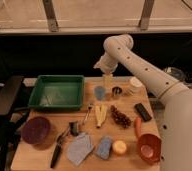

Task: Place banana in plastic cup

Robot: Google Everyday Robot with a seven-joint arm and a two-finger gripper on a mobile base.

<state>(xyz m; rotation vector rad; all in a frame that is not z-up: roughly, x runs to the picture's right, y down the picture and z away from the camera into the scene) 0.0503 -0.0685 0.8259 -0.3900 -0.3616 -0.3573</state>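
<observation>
Camera view leaves us unable to tell whether the gripper [107, 81], hanging just beside one plastic cup [100, 92], is clenched; we count one banana [101, 115].

The white arm [139, 65] arches up and over, pincer [107, 79] apparently pointing straight down.

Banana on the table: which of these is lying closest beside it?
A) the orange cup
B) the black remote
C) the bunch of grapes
C: the grapes sit just beside the banana, nearer than the others; the gripper hangs farther back, by the plastic cup.
</observation>
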